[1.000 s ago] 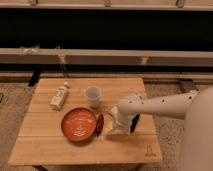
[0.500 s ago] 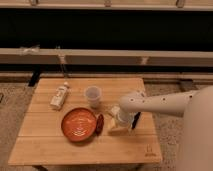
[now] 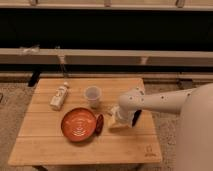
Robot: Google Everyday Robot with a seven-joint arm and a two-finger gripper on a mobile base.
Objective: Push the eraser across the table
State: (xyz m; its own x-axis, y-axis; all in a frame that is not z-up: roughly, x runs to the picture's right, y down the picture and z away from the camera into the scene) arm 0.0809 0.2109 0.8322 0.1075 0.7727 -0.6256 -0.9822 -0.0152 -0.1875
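The light wooden table [image 3: 60, 145] fills the lower middle of the camera view. My gripper [image 3: 119, 119] is at the end of the white arm, low over the table's right half, just right of the orange bowl. A small flat black slab with rounded corners, the eraser [image 3: 136, 117], lies tilted right against the gripper's right side. I cannot tell whether they touch.
An orange bowl [image 3: 78, 124] sits in the middle front, with a dark reddish oblong thing [image 3: 99, 123] at its right rim. A translucent cup [image 3: 92, 95] stands behind it. A small white bottle [image 3: 59, 96] lies at the far left. A small logo mark [image 3: 148, 149] is near the front right corner.
The gripper and the black slab beside it have shifted slightly right and toward the far side. The bowl, cup and bottle have not moved.
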